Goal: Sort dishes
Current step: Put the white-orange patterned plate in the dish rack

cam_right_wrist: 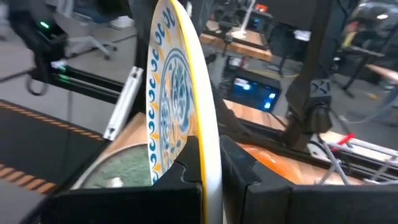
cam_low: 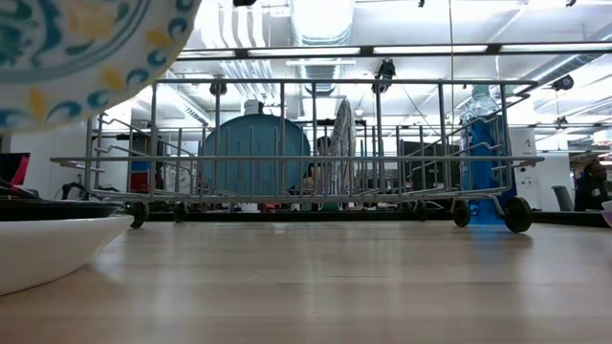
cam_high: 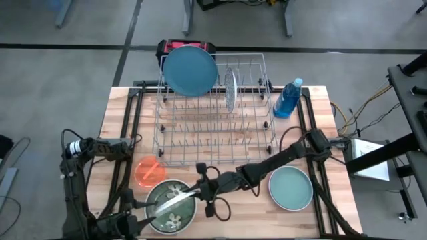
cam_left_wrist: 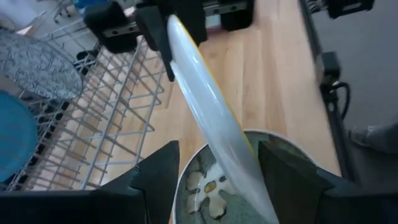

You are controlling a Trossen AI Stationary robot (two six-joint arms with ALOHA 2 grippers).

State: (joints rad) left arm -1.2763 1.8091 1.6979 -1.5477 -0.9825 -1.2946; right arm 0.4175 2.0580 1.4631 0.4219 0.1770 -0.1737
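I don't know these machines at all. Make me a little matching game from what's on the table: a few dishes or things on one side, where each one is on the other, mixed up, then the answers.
Things:
1. large blue plate
2. patterned plate
3. small orange plate
4. blue bottle

Places:
A. lying flat on the table in front of the wire rack
B. standing on edge in the rack's far left corner
C. on the table just past the rack's right end
D. pinched on edge by the right end effector, above a green flowered plate

Pairs: 1-B, 2-D, 3-A, 4-C
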